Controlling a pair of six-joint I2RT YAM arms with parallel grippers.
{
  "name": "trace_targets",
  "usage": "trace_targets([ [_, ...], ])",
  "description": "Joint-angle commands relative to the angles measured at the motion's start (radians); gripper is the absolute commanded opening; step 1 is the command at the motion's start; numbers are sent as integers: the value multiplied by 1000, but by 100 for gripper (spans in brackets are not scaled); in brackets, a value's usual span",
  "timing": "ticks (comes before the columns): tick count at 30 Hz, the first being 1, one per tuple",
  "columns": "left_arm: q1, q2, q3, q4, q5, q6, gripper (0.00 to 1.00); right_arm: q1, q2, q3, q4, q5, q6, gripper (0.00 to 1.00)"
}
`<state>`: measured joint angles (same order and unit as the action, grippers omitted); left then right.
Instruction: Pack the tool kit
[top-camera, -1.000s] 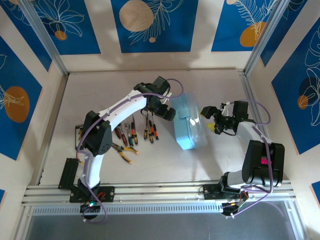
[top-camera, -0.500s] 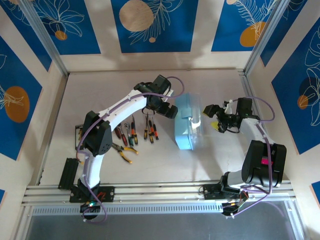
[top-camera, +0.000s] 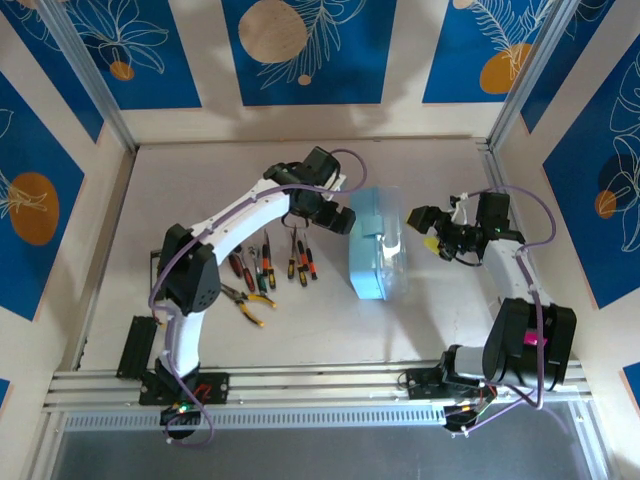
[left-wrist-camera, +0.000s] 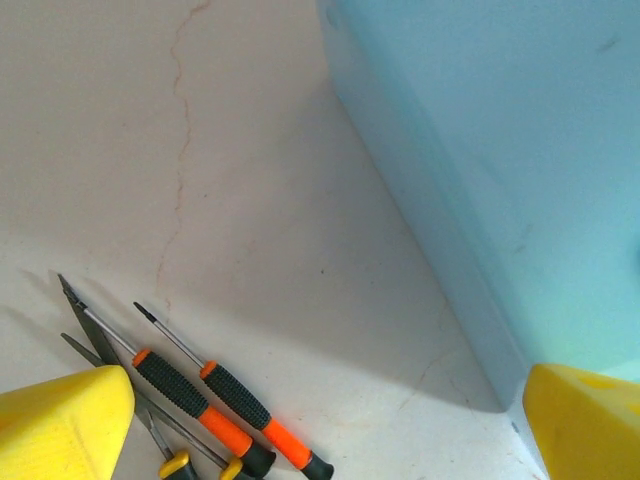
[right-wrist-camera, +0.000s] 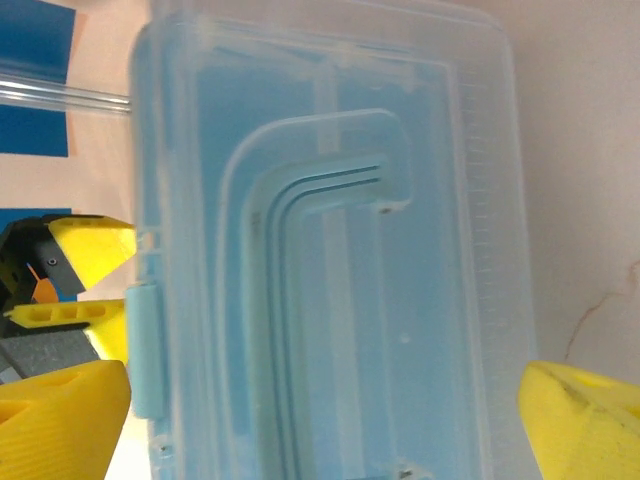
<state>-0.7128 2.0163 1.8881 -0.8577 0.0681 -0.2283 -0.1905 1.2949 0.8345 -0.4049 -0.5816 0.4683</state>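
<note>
The light-blue tool kit case (top-camera: 372, 250) stands on its long side in the middle of the table, its clear lid facing right. My left gripper (top-camera: 338, 220) is open at the case's far left corner, and the case wall (left-wrist-camera: 500, 150) runs just beside the right finger. Screwdrivers (top-camera: 298, 260) and pliers (top-camera: 248, 300) lie in a row left of the case; two orange-and-black screwdrivers (left-wrist-camera: 245, 405) lie near my left gripper (left-wrist-camera: 330, 445). My right gripper (top-camera: 426, 232) is open, a little to the right of the lid. The right gripper (right-wrist-camera: 325, 430) faces the lid (right-wrist-camera: 340, 280).
A black bracket (top-camera: 140, 345) lies at the near left by the left arm's base. Blue-and-cream walls close in the table on three sides. An aluminium rail (top-camera: 320, 385) runs along the near edge.
The case has swung from a slanted, leaning pose to standing straighter and narrower. My right gripper has drawn back slightly to the right. The left gripper has hardly moved.
</note>
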Motion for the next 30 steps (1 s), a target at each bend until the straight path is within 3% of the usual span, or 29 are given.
trace_targets([
  [1,9,-83,-4,20,-19,-25,100,40,-27,17,8,4,-13,100],
  [4,13,-102,-5,17,-7,-51,100,67,-7,30,0,33,-12,96],
  [11,19,-127,-12,45,259,-152,100,100,33,47,17,59,3,89],
  [20,18,-160,-180,377,561,-397,100,124,66,68,42,55,16,79],
  [30,16,-141,-253,553,621,-536,100,150,86,61,67,57,35,72],
])
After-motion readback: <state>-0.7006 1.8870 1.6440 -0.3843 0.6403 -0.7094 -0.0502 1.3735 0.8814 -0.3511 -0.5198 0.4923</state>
